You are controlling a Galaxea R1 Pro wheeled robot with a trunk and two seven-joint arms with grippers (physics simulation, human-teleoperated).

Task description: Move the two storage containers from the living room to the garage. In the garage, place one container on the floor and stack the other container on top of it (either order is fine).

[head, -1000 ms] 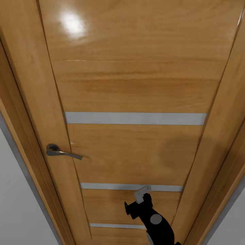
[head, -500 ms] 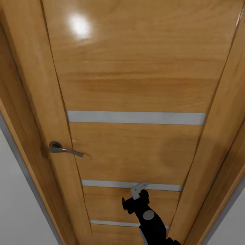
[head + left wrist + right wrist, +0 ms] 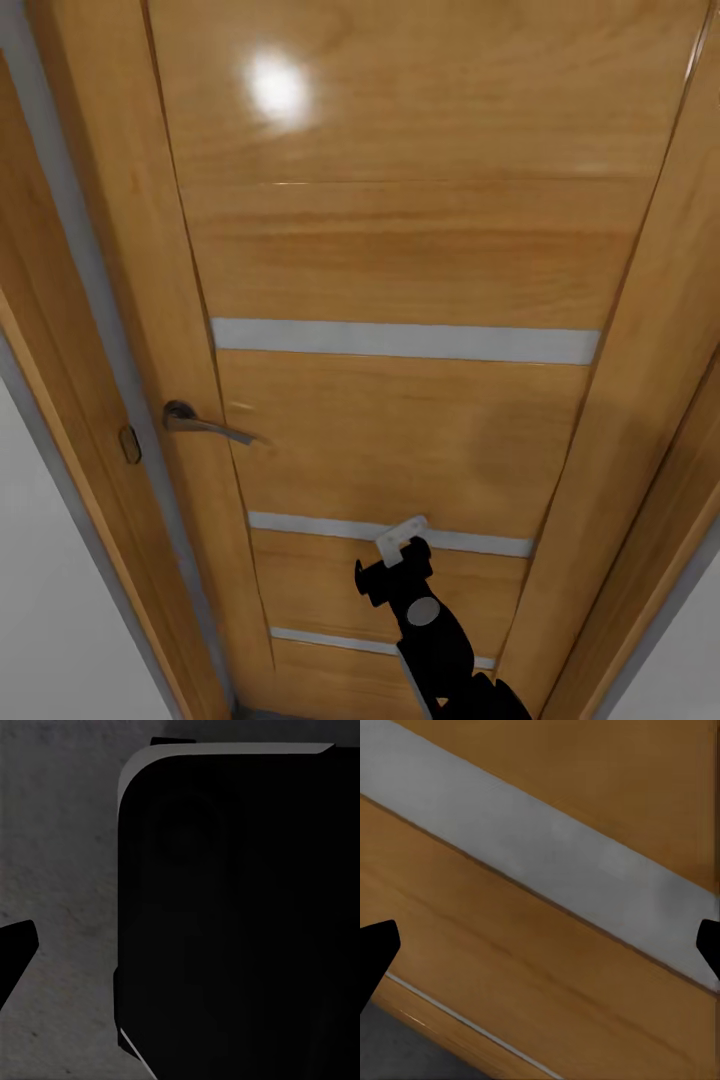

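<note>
The two storage containers are out of view. A glossy wooden door [image 3: 420,250] with pale grey strips stands right in front of me. My right gripper [image 3: 400,545] is held up against its lower part, at the second grey strip [image 3: 470,543]. In the right wrist view the right gripper [image 3: 540,945] is open, its two dark fingertips [image 3: 375,949] far apart with door panel and a grey strip [image 3: 547,855] between them. In the left wrist view one dark fingertip [image 3: 15,952] of the left gripper stands wide out beside a black robot part [image 3: 240,915], over dark grey floor [image 3: 67,870].
A metal lever handle [image 3: 205,425] sits on the door's left side. The wooden door frame [image 3: 60,350] carries a small strike plate [image 3: 130,444], and a grey gap [image 3: 110,330] shows between frame and door. White wall [image 3: 50,620] flanks the frame.
The door's handle edge has swung away from the frame, opening a grey gap and baring the strike plate. My right gripper has moved forward and a little left against the door.
</note>
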